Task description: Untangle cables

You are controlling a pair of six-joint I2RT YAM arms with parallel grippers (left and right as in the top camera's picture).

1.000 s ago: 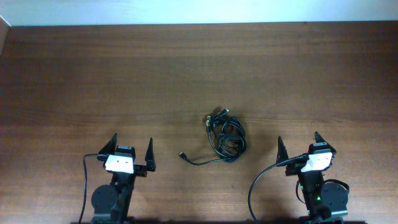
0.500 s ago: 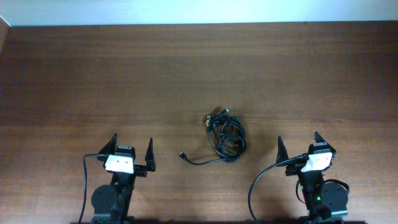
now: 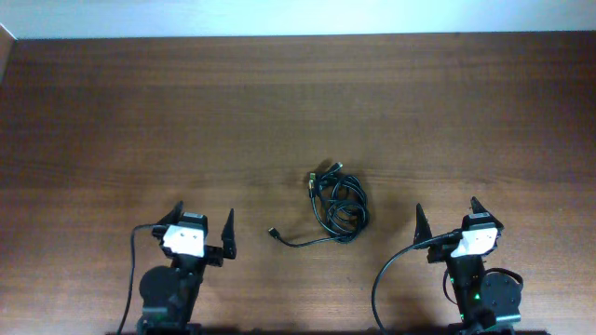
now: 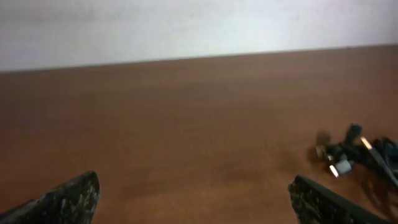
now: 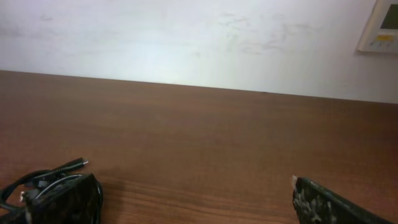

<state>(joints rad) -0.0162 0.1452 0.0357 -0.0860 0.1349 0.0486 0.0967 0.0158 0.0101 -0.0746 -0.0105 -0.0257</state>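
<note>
- Overhead, the wooden desk (image 3: 140,112) carries only the cables (image 3: 337,207), which lie near its middle, between the two arms and somewhat nearer the right one.
- Nothing rests on or against them; each arm's own thicker wire (image 3: 380,284) loops by its base, well apart from the bundle.
- The left end effector (image 3: 204,214) is spread wide and holds nothing, over bare wood to the left of the cables; the right end effector (image 3: 447,207) is spread just the same, to their right.
- In the right wrist view a pale wall (image 5: 186,37) stands behind the desk, with a small panel (image 5: 380,25) at the top right; one finger (image 5: 68,202) covers part of the bundle.
- The cables are thin and black, coiled in a loose overlapping heap (the two cannot be told apart).
- Yellowish-tipped plugs (image 3: 313,182) sit at its upper left, and one tail (image 3: 303,242) trails out to the lower left.
- The left wrist view is blurred; the plugs show near its right edge.
</note>
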